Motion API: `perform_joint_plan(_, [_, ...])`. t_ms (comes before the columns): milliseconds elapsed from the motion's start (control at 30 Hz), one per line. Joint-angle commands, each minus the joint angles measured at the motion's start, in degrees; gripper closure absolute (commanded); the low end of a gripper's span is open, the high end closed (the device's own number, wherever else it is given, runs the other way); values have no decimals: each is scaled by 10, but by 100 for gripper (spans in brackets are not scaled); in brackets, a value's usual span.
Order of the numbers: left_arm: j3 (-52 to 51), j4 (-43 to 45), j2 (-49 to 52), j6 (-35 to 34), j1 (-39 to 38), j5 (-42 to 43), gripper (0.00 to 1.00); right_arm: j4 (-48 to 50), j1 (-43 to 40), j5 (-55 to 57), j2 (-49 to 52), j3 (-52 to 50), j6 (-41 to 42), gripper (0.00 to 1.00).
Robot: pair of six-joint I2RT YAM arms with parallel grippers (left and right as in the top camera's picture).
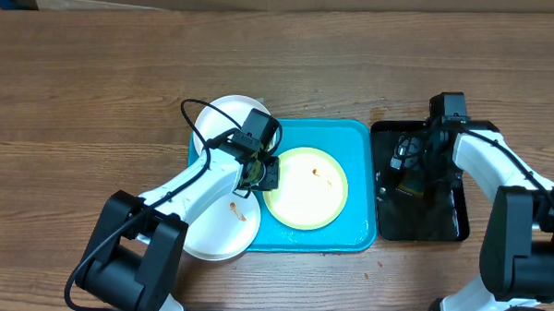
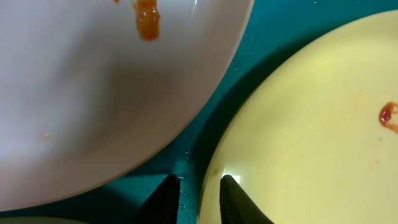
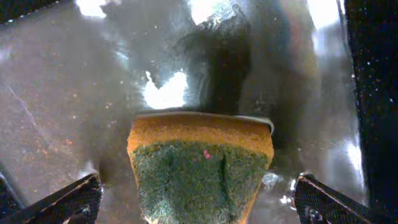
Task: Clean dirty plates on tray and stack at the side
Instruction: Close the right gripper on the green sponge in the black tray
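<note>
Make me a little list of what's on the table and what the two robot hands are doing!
blue tray: middle of the table, holds the yellow-green plate
yellow-green plate: small red smear
smeared white plate: overlaps the tray's near-left edge
other white plate: at the tray's far-left corner
black tray: right of the blue tray, sponge on it
left gripper: fingers either side of the yellow-green plate's rim, grip unclear
right gripper: open, over the sponge
</note>
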Motion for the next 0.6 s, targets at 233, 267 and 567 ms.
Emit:
perform_joint_plan(233, [-7,1,5,-7,-4,4,71,-2,1,8,-2,12,-1,53])
perform_joint_plan(267, [-7,2,5,-7,-4,4,71,-2,1,8,-2,12,-1,52])
perform_joint_plan(567, [-7,-7,5,-59,-4,5,71,-14,1,8,-2,12,-1,55])
